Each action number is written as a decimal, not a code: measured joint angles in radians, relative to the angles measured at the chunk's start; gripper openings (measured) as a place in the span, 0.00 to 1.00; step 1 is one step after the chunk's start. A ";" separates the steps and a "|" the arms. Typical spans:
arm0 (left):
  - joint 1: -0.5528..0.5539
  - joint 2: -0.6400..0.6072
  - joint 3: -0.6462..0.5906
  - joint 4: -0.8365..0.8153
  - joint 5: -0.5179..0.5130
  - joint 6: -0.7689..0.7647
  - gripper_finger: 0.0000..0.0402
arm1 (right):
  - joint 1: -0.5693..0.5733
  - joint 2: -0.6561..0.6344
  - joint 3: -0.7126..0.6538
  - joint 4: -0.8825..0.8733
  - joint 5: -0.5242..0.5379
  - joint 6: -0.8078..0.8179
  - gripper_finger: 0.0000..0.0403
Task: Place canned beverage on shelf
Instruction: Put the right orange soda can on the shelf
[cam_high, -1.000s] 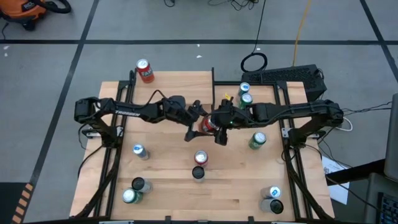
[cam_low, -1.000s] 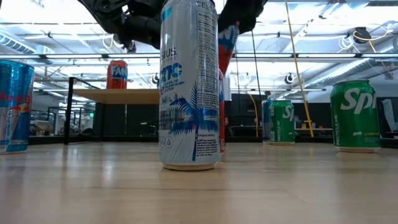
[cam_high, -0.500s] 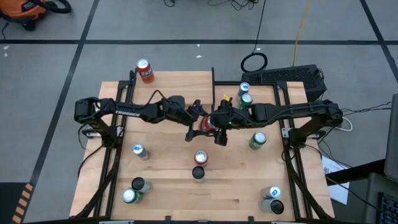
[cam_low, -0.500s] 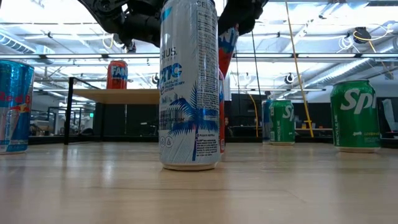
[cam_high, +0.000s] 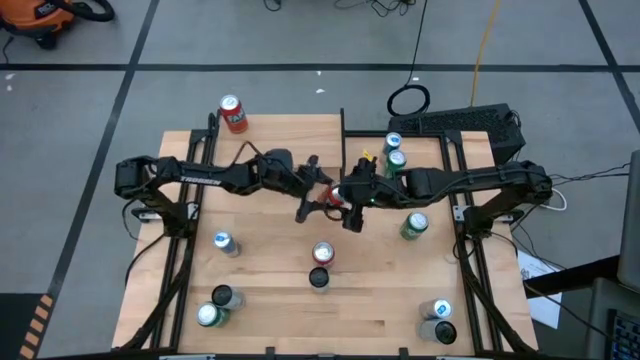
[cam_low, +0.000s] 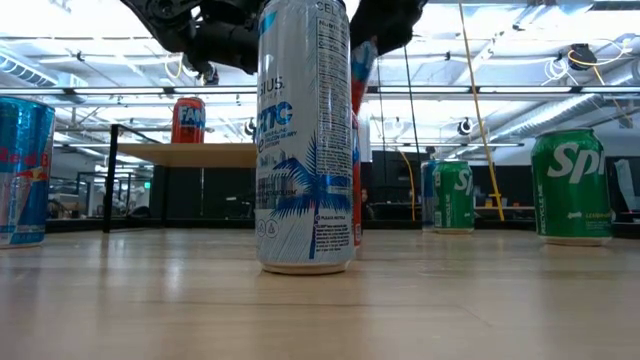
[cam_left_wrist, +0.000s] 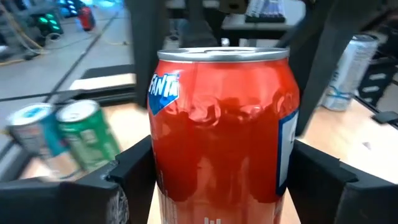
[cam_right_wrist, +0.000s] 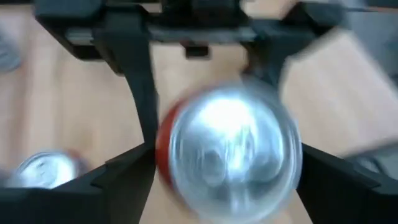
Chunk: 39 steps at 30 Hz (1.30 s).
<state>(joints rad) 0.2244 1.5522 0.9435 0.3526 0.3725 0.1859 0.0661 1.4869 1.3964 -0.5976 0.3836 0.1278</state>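
Overhead, twelve cans are counted: eleven spread about the worktop (cam_high: 270, 300) and shelf (cam_high: 285, 128), one red Fanta can (cam_left_wrist: 221, 130) aloft at centre. Readable labels include a second Fanta can (cam_high: 232, 113) on the shelf's left end and a green Sprite can (cam_low: 571, 186). The lifted can is bracketed by the left end effector (cam_high: 318, 198) and right end effector (cam_high: 352, 203), both parted can-wide; the left one grips it.
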 joint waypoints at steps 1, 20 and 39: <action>0.016 -0.025 -0.012 -0.005 0.000 -0.001 0.69 | 0.010 -0.011 0.000 -0.017 0.056 0.019 0.86; 0.486 -0.621 -0.371 -0.063 0.064 0.032 0.69 | 0.100 -0.084 -0.196 0.108 0.363 0.135 0.87; 0.747 -0.664 -0.530 -0.044 0.118 -0.035 0.68 | 0.097 -0.084 -0.330 0.182 0.457 0.245 0.87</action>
<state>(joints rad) 0.9716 0.8881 0.4137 0.3088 0.4903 0.1513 0.1635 1.4033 1.0664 -0.4156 0.8404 0.3732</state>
